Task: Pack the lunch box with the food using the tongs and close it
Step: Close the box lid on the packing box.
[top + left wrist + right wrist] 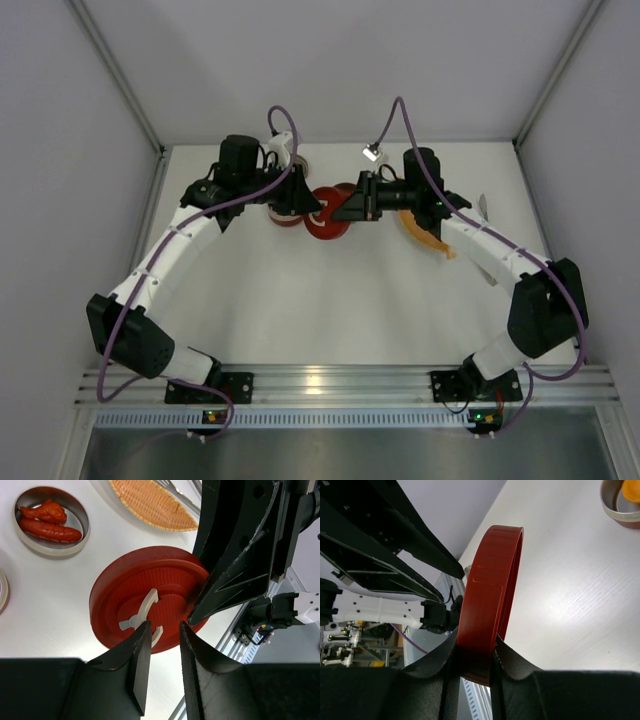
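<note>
A round red lid [150, 597] with a white handle [142, 617] hangs on edge above the table. My right gripper [472, 655] is shut on its rim [487, 600]. My left gripper [165, 627] stands open just in front of the white handle, with nothing between its fingers. In the top view both grippers meet at the lid [327, 222] at the back centre. Red food pieces [47, 522] lie in a round tin [86, 527]. An orange-yellow piece [631, 490] sits in another tin [610, 507]. The grey tongs [177, 492] lie beside the orange dish.
The orange leaf-shaped dish [150, 502] lies beyond the lid, under the right arm in the top view [428, 238]. The rim of a further tin [3, 590] shows at the left edge. White walls close in the table on three sides.
</note>
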Controlling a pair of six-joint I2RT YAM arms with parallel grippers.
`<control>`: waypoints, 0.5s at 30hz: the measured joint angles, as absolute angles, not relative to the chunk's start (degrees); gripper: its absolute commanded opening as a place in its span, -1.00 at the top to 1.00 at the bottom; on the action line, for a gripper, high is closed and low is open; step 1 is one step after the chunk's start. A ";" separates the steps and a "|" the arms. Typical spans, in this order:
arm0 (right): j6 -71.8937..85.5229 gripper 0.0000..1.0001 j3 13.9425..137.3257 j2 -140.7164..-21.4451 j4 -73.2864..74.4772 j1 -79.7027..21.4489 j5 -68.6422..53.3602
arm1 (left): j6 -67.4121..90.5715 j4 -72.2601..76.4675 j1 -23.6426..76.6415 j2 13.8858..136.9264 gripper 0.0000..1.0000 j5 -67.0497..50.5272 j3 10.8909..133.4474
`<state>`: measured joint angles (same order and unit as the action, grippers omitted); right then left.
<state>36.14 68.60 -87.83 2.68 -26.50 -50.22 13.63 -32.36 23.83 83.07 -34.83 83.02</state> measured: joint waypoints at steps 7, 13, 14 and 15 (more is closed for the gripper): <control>42.46 1.00 66.92 -87.83 -4.14 -26.17 -50.87 | 16.21 -29.26 24.03 82.81 -0.06 -36.29 81.82; 45.04 1.00 64.84 -87.83 -5.82 -24.95 -51.31 | 17.19 -28.42 22.98 81.62 -0.08 -36.01 80.75; 45.58 1.00 64.55 -87.83 -6.31 -24.77 -51.40 | 17.28 -28.32 22.52 81.45 -0.08 -35.90 80.71; 46.19 1.00 64.20 -87.83 -7.05 -24.56 -51.57 | 17.39 -28.12 21.98 81.19 -0.08 -35.68 80.66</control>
